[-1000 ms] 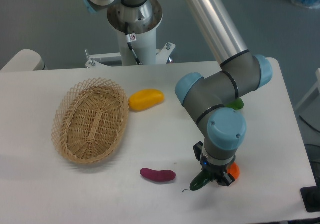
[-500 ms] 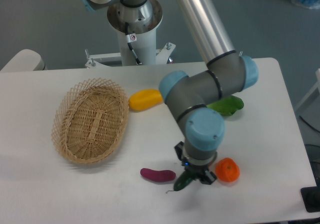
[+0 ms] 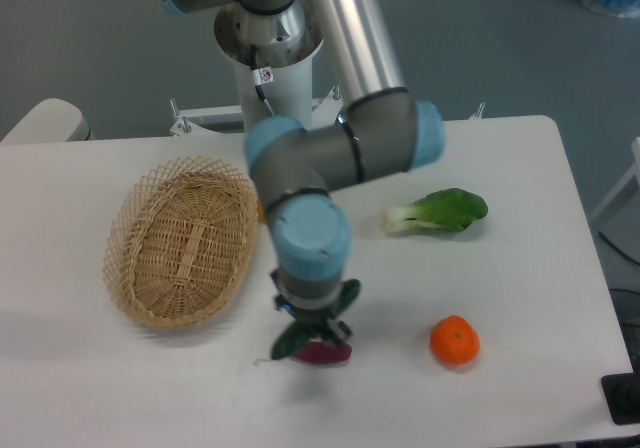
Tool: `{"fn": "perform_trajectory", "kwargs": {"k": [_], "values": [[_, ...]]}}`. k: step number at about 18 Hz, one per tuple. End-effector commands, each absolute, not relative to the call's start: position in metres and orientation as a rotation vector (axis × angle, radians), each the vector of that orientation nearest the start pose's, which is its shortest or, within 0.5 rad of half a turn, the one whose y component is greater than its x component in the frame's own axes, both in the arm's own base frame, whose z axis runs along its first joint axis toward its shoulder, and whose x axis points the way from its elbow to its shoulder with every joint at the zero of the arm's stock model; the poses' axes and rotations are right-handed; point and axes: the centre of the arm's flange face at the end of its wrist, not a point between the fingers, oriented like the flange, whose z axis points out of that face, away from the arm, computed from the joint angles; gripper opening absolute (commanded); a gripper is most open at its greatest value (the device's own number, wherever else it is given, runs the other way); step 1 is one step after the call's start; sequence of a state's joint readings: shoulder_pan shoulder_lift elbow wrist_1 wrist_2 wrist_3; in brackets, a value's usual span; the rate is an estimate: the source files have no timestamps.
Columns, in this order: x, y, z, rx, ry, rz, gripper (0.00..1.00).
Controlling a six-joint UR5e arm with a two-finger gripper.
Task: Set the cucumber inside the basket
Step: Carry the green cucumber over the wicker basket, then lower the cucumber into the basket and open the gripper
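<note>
The gripper [image 3: 308,330] points down near the table's front middle and is shut on the dark green cucumber [image 3: 290,342], whose lower end sticks out to the left with its thin stem tip. The cucumber is held above the table, right over the purple sweet potato [image 3: 325,353]. The oval tan wicker basket [image 3: 183,241] lies to the left, its near rim a short way left of the gripper. The basket holds nothing.
A light green bok choy [image 3: 438,211] lies at the right. An orange [image 3: 455,340] sits at the front right. A yellow vegetable behind the arm is almost hidden by the wrist. The robot base [image 3: 270,68] stands at the back.
The gripper has carried the cucumber leftward along the front of the table, from beside the orange to above the purple sweet potato. The arm now uncovers the bok choy and hides the yellow vegetable.
</note>
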State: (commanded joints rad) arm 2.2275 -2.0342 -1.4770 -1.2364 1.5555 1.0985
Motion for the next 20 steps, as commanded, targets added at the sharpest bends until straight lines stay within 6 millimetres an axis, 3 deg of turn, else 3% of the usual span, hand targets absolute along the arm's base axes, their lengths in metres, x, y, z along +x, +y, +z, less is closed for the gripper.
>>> {"fn": "perform_trajectory", "kwargs": {"k": [6, 11, 14, 20], "values": [[-0.204, 0.589, 0.307, -3.068, 0.777, -0.081, 0.22], [-0.151, 0.586, 0.287, -3.091, 0.821, -0.126, 0.23], [-0.137, 0.583, 0.286, -3.089, 0.838, -0.137, 0.23], [-0.132, 0.572, 0.266, -3.117, 0.845, -0.172, 0.27]]}}
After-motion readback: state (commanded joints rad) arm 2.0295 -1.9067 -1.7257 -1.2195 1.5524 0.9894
